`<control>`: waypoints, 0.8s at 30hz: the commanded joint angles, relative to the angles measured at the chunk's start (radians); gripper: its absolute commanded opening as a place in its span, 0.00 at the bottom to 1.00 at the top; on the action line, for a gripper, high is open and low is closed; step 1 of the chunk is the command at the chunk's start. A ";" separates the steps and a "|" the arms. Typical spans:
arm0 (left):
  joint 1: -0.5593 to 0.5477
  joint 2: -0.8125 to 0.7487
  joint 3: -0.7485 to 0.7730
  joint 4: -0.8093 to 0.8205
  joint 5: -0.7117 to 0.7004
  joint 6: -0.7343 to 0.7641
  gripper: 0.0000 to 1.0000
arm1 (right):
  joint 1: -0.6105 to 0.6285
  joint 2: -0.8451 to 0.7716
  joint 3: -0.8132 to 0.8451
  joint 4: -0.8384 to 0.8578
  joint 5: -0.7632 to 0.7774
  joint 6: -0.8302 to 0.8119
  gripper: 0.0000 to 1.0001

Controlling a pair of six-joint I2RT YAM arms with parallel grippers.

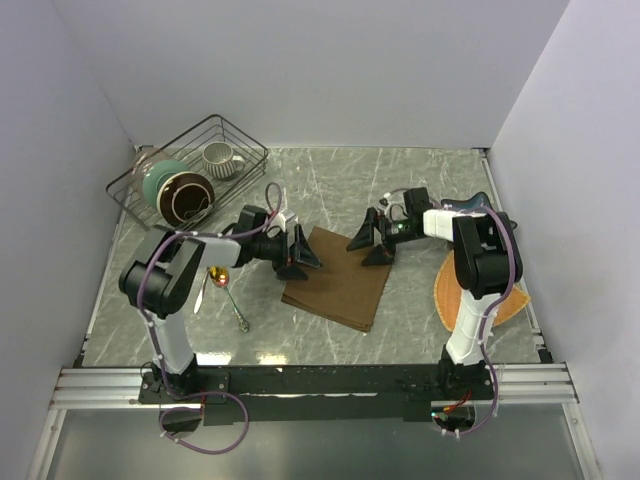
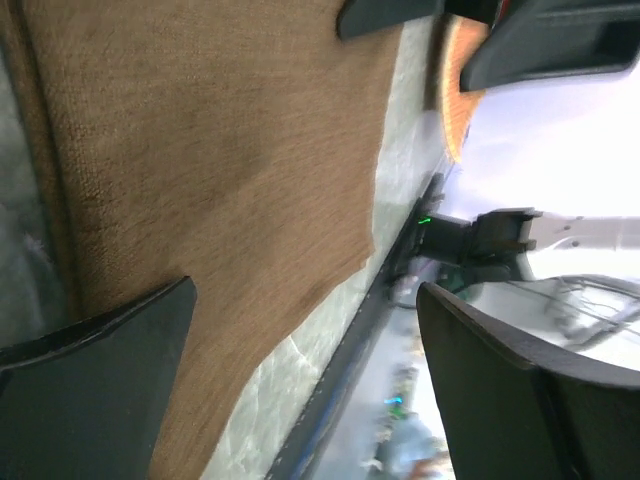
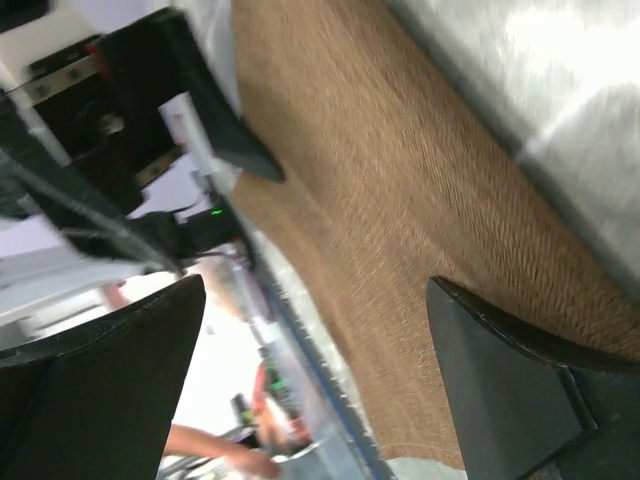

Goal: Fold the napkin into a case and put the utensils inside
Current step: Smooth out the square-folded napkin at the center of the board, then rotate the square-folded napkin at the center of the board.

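Note:
The dark-brown napkin (image 1: 340, 280) lies folded flat on the marble table, between the two grippers. My left gripper (image 1: 301, 256) is open at the napkin's left corner, with nothing between its fingers. My right gripper (image 1: 371, 243) stands open at the napkin's far right corner, also empty. In the left wrist view the napkin (image 2: 220, 170) fills the space under the open fingers (image 2: 100, 390). The right wrist view shows the napkin (image 3: 400, 260) below its spread fingers (image 3: 510, 390). The utensils lie to the left: a gold-bowled spoon (image 1: 226, 290) and a silver fork (image 1: 201, 290).
A black wire basket (image 1: 190, 170) at the back left holds a mug (image 1: 221, 158) and bowls (image 1: 178, 192). An orange-tan woven mat (image 1: 480, 295) lies at the right, partly under my right arm. White walls enclose the table on three sides.

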 commanded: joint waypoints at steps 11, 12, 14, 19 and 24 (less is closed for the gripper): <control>0.121 -0.323 0.288 -0.775 -0.395 1.534 0.90 | 0.051 -0.311 0.141 -0.412 0.361 -0.242 1.00; 0.119 -0.328 0.272 -0.792 -0.398 1.582 0.85 | 0.050 -0.348 0.127 -0.425 0.392 -0.239 1.00; 0.119 -0.326 0.235 -0.800 -0.384 1.670 0.65 | 0.050 -0.380 0.086 -0.451 0.512 -0.224 1.00; 0.084 -0.300 0.186 -0.786 -0.363 1.761 0.40 | 0.048 -0.444 0.034 -0.469 0.662 -0.179 1.00; 0.003 -0.250 0.146 -0.741 -0.370 1.801 0.38 | 0.047 -0.421 0.007 -0.459 0.656 -0.135 0.99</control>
